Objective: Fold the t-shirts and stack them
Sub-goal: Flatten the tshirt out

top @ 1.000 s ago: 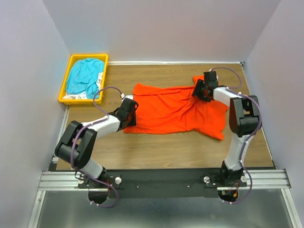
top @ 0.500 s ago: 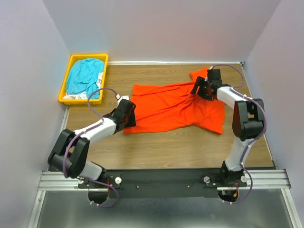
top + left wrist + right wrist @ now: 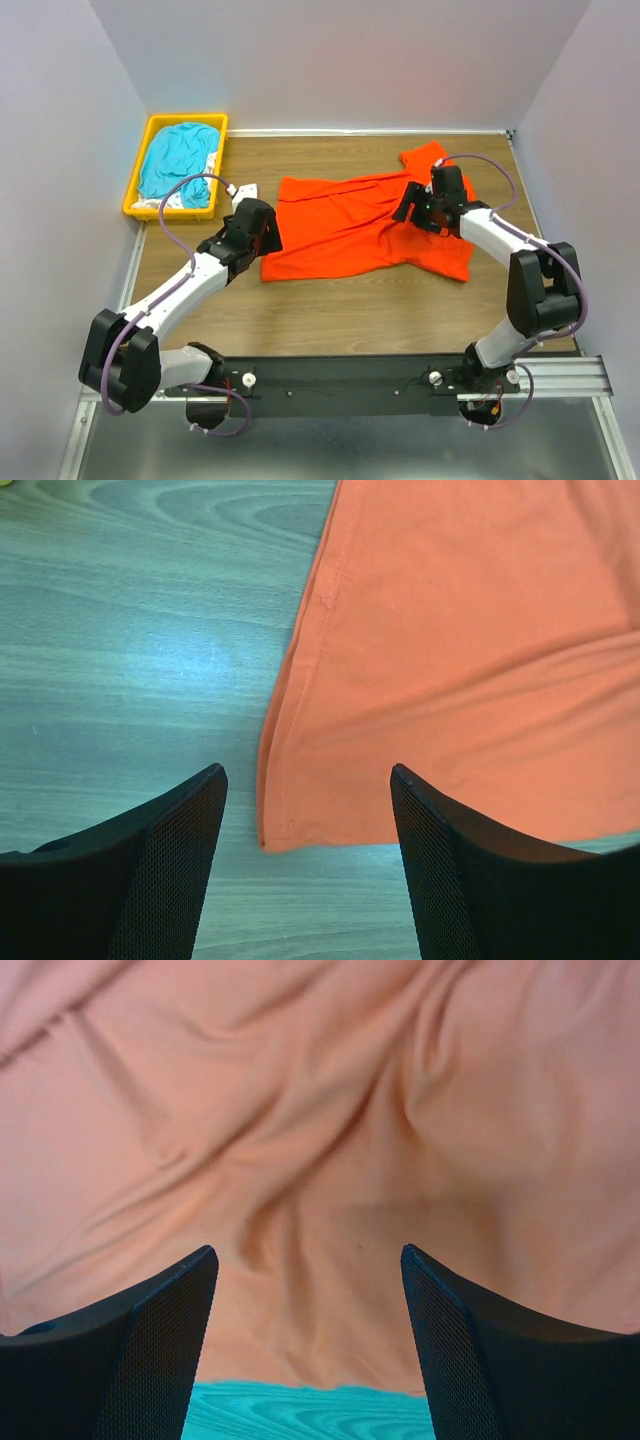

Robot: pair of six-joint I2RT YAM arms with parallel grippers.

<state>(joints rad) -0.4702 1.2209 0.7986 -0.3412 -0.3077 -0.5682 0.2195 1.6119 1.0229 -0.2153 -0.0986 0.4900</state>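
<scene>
Top external: orange-red t-shirt (image 3: 350,225) lay rumpled on surface (image 3: 330,300); left end effector (image 3: 307,772) and right end effector (image 3: 310,1250) both apart, empty. Rumples could've made fold crooked.

I'm driving this from a robotics lab cell, not a home. Plain pale partition walls (image 3: 60,120) box in a wood-grain table (image 3: 350,310) on three sides. The left arm (image 3: 180,290) and right arm (image 3: 495,235) stand on a black plate (image 3: 340,378) fixed to an aluminium extrusion rail (image 3: 570,378) at the near edge, with purple cables (image 3: 195,176) looping loose along them. A yellow plastic bin (image 3: 170,212) of laundry and an orange-red t-shirt (image 3: 340,225) sit on the tabletop.
</scene>
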